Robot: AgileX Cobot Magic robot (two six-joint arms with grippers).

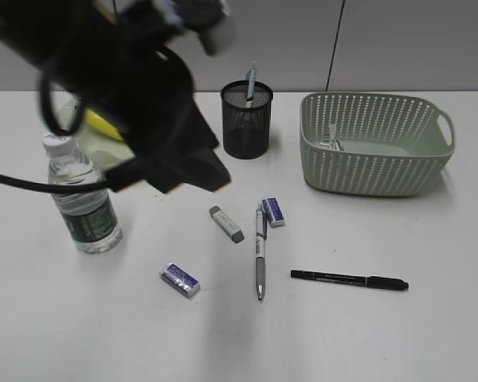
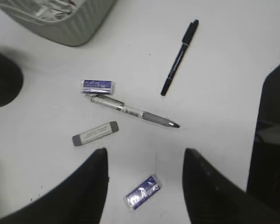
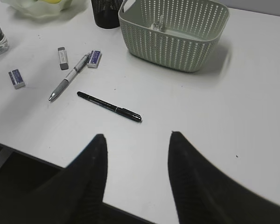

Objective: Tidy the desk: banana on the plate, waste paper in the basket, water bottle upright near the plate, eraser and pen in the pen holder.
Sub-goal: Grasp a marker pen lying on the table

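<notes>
Moving your left fingers (image 2: 144, 182), apart and empty, high over the bench suits reaching for the next thing for the holder; right fingers (image 3: 136, 168) idle apart.

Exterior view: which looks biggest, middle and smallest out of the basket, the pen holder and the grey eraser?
1. Basket, by far the widest.
2. Pen holder, clearly smaller than the basket.
3. Grey eraser, tiny, though it lies nearer the camera than the other two.
</notes>
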